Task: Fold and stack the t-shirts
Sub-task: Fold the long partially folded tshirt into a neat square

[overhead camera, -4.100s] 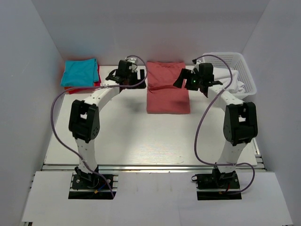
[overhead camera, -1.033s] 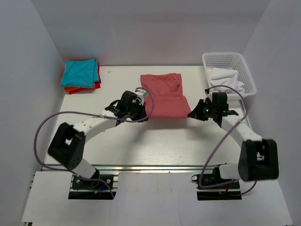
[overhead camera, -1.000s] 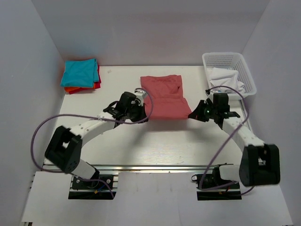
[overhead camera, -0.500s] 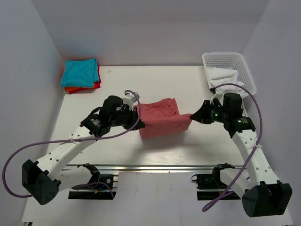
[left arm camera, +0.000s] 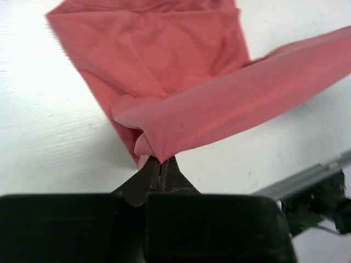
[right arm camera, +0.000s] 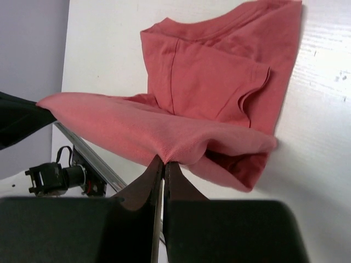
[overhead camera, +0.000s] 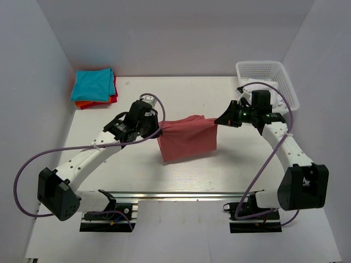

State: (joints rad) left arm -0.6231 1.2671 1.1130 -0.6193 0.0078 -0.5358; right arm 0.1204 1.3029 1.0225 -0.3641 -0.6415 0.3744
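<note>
The left tool (overhead camera: 158, 128) is pressed together on a bunched corner of the salmon-red t-shirt (overhead camera: 186, 143). Its wrist view shows the dark fingertips (left arm camera: 167, 174) closed tight with a small knot of cloth squeezed out just above them. Across from it, the right tool (overhead camera: 218, 120) pinches the opposite corner the same way. In the right wrist view the two fingers (right arm camera: 156, 171) meet, with the fabric gathered into a crease at their tips.

Between the two tools the shirt's edge is drawn into a taut band, lifted off the surface (overhead camera: 137, 170). Below that band the cloth slopes down, and the rest lies in the middle of the surface, toward the near side. The sleeve and the collar seam show in the right wrist view, folded under the raised layer.

Both arms reach inward from their bases, the left from the near left and the right bending in from the right side.

Well apart, in the far left corner, sits a folded stack. A teal t-shirt (overhead camera: 93, 83) lies on top, with a red t-shirt (overhead camera: 113, 98) and an orange t-shirt (overhead camera: 82, 104) showing at the edges beneath it. In the far right corner, behind the right arm, stands the white lattice basket (overhead camera: 289, 93).
</note>
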